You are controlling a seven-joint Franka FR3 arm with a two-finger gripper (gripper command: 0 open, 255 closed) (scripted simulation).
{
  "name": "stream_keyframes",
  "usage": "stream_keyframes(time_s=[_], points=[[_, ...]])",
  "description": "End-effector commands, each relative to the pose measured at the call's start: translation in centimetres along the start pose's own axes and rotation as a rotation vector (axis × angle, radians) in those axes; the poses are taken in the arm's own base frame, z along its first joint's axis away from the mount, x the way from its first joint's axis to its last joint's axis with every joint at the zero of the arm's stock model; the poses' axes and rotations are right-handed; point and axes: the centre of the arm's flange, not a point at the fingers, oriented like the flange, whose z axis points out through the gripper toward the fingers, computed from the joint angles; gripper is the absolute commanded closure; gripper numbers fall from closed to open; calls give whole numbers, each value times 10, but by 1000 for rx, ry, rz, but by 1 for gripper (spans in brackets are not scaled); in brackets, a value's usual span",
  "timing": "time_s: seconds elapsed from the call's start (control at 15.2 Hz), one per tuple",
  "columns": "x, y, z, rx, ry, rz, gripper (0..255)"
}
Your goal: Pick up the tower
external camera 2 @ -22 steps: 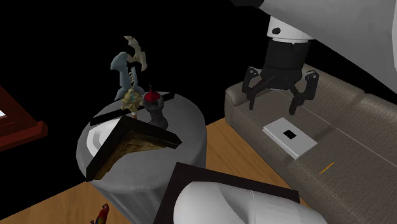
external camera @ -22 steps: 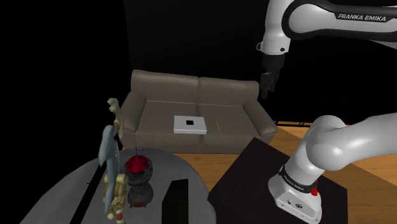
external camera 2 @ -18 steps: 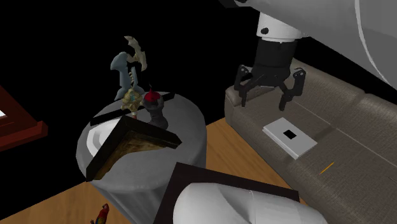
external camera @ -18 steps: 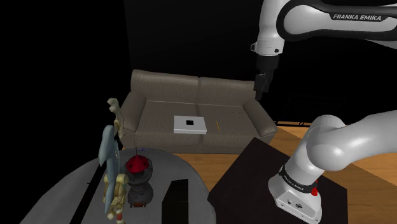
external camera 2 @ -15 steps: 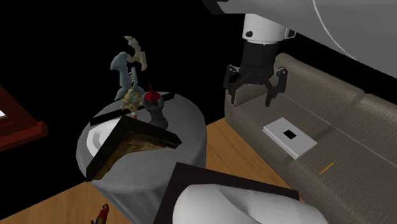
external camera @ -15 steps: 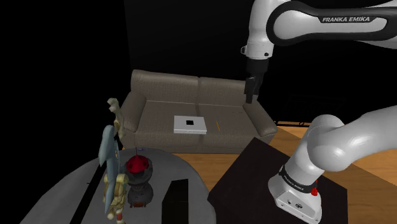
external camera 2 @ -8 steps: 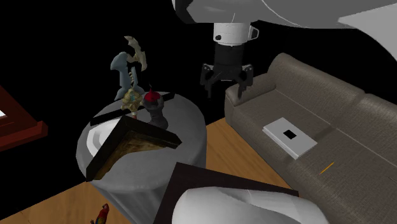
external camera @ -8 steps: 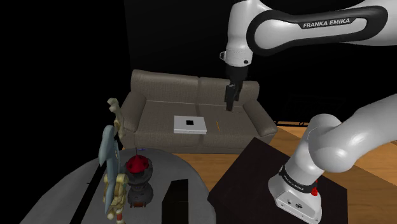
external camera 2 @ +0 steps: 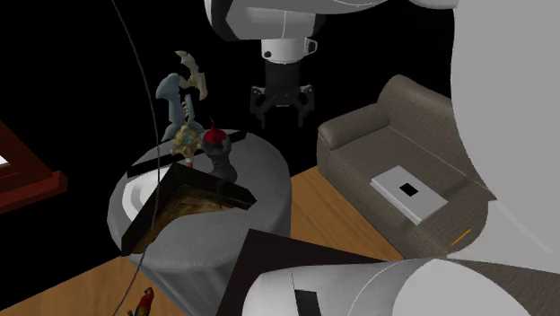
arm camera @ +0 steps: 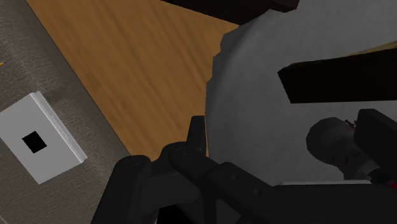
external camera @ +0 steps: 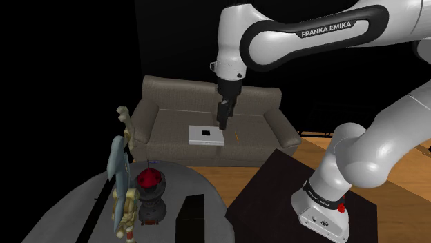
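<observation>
**White arm, black joints**

The arm [external camera: 387,134] is built of glossy white rounded links with black bands at the joints. One band [external camera: 326,29] carries white "FRANKA EMIKA" lettering. The gripper [external camera 2: 282,112] is all black.

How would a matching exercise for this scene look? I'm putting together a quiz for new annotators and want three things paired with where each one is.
Things:
1. tower
2. white slab
3. gripper

Places:
A. lying flat on the seat of the sofa
B. hanging in the air, open, holding nothing
C. standing upright on the round grey table

Pairs: 1-C, 2-A, 3-B
</observation>
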Motion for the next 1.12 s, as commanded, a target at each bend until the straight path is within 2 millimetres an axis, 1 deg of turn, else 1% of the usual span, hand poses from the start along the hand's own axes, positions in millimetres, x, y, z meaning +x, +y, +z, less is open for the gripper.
stream_keyframes(time_s=[0.0,0.53,1.06], points=[[17,-19,4,2,13,-36,0],[74,-100,17,5,61,-176,0],[120,-189,27,8,109,-317,0]])
